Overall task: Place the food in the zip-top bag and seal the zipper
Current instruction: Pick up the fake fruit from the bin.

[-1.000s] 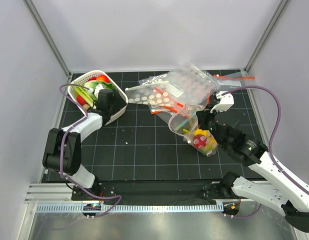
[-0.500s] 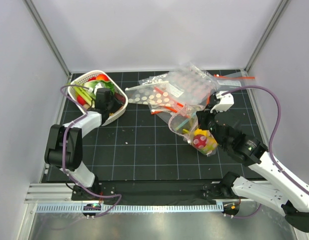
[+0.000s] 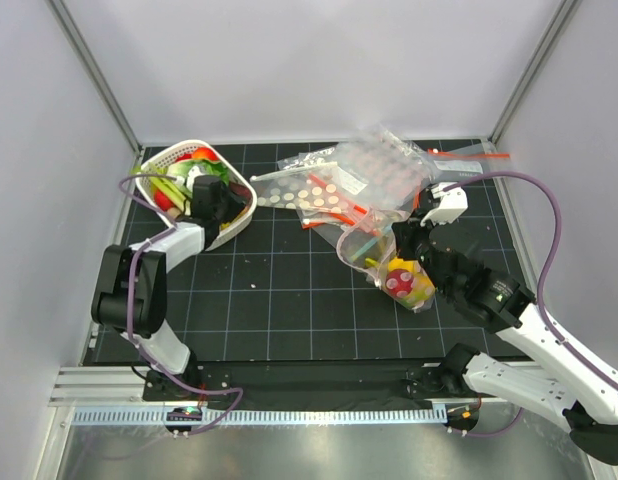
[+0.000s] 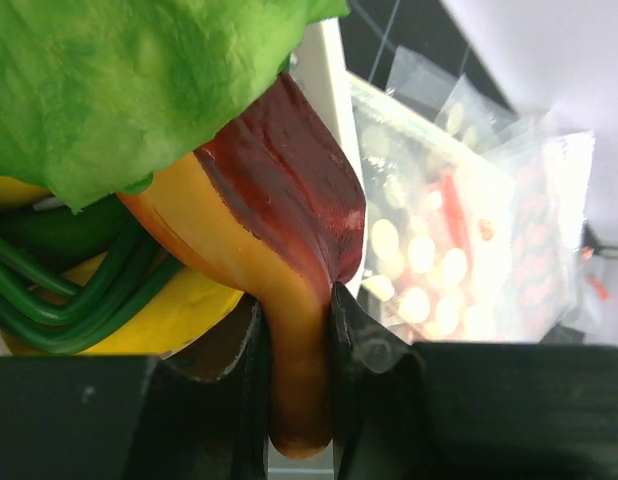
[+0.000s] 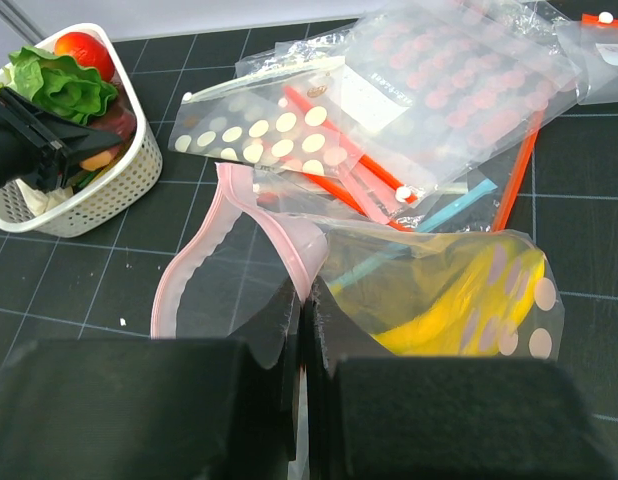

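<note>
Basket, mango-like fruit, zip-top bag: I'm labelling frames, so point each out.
white basket (image 5: 89, 200): right wrist view, side wall.
mango-like fruit (image 4: 294, 390): left wrist view, orange lower tip.
zip-top bag (image 5: 509, 300): right wrist view, clear dotted wall.

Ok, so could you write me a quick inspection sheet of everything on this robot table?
Surface: black gridded mat.
Job's things: zip-top bag, mouth open, banana inside; mango-like fruit at the white basket, beside lettuce.
Clutter: spare bags with dots and red strips, piled at the back.
Grippers: left gripper shut on the mango-like fruit; right gripper shut on the bag's mouth edge.
Cables: purple cables looped beside both arms.
Surroundings: white walls; nothing else seen.
</note>
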{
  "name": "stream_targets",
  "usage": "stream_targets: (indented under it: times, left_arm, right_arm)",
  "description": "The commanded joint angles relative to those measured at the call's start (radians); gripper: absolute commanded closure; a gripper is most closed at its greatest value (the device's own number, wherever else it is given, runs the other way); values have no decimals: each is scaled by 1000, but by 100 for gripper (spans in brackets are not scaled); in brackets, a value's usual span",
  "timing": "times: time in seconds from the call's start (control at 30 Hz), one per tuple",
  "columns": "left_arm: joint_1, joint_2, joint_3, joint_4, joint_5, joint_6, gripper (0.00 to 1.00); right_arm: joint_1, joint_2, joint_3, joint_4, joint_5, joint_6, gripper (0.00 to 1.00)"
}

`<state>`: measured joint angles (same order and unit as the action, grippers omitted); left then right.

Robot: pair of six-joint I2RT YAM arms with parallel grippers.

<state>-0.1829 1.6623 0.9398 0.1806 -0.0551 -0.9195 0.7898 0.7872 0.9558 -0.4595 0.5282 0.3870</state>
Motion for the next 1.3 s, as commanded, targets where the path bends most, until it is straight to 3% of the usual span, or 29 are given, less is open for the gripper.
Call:
stream_targets:
  times: [0.0,0.23,0.53,0.6,0.73,0.87,1.17,1.2,1.27]
  left_arm:
    - [0,-56,2,172,-41,-88,100]
    - [-3,-147,-75,264,-160,-114,100]
    - [-24,60,62,358,-28,-185,100]
    - [-32,95,79,382,-19,-185,96]
    - [-35,137,93,361,14,-173,44]
    - [-41,58,65,275,-14,-124,20]
    - [-70,-174,88,-93,-187,-36,23]
    - [-70,-186,115,-151,-201,-15,25]
    - [-69,-191,198,-299,-201,71,39]
  right_arm:
    - [-3,-11,1,58,4,-7,96]
    - [-1,-5,1,61,1,-7,97]
    - [-3,10,3,61,1,-7,97]
    - [-3,7,4,59,0,-7,96]
    - [-3,4,3,61,-2,-5,97]
    - [-1,0,4,59,-4,-5,97]
    - [-3,-29,-2,61,-10,-2,96]
    - [-3,-28,-2,62,-13,0,96]
    - [-3,-25,1,61,-28,3,96]
